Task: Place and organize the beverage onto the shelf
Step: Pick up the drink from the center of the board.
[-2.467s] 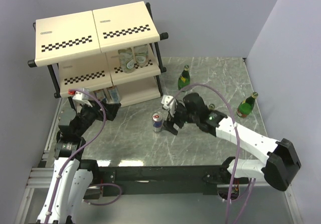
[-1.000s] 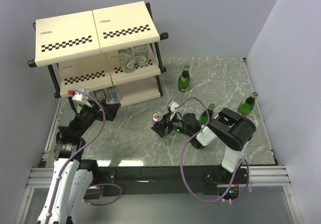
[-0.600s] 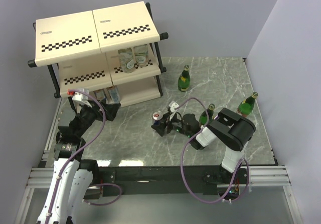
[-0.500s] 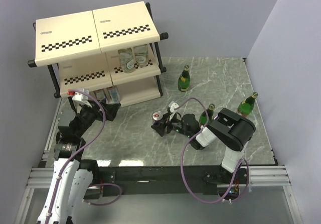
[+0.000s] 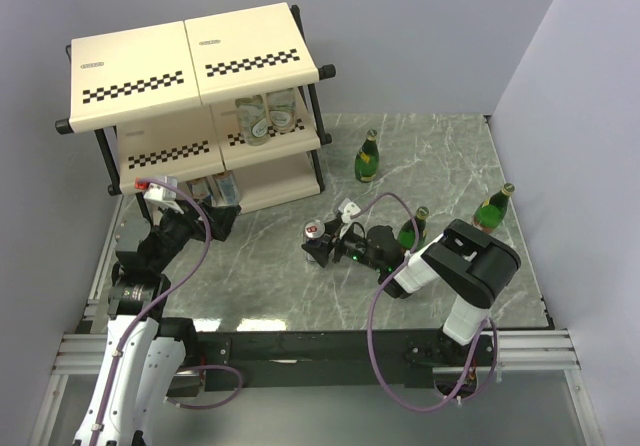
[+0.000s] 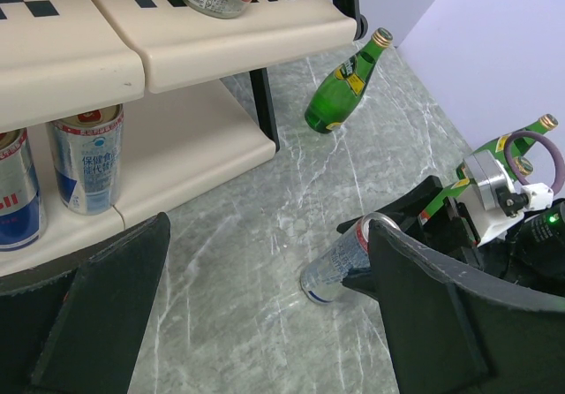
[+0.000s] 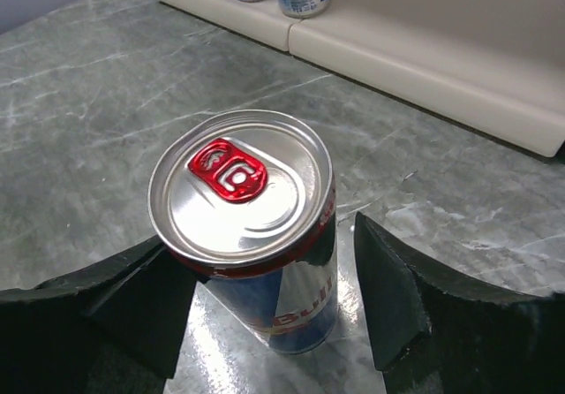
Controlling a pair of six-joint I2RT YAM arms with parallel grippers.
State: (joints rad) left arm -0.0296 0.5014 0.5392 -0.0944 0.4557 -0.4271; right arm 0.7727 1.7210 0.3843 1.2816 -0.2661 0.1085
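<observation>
On the marble table (image 5: pixel 440 146), just in front of the shelf (image 5: pixel 190 56), the last blue-silver can (image 7: pixel 243 191) stands upright between the fingers of the right gripper (image 7: pixel 274 297). Those fingers straddle the can but do not yet pinch it. In the right wrist view one pad looks to be against the can's side, while we see bare table between the other pad and the can. The left gripper (image 6: pixel 256 323) hangs in front of the bottom tier (image 6: pixel 190 138) with its fingers spread wide around nothing.

The first risk we see is uneven closing. If one pad meets the can before the other, it may shove the slim can sideways, or tip it over so that it rolls. The metal looks smooth, so we judge that a light grip could let it slide during the lift, while a hard one could dent it.

A green bottle (image 5: pixel 410 228) stands just beside the right forearm, and a careless swing toward the shelf could knock it down.

Two cans (image 6: pixel 86 160) stand on the bottom tier, close to the left gripper. We think a low approach could catch the tier's front lip, bump those cans, or run the two arms into each other.
</observation>
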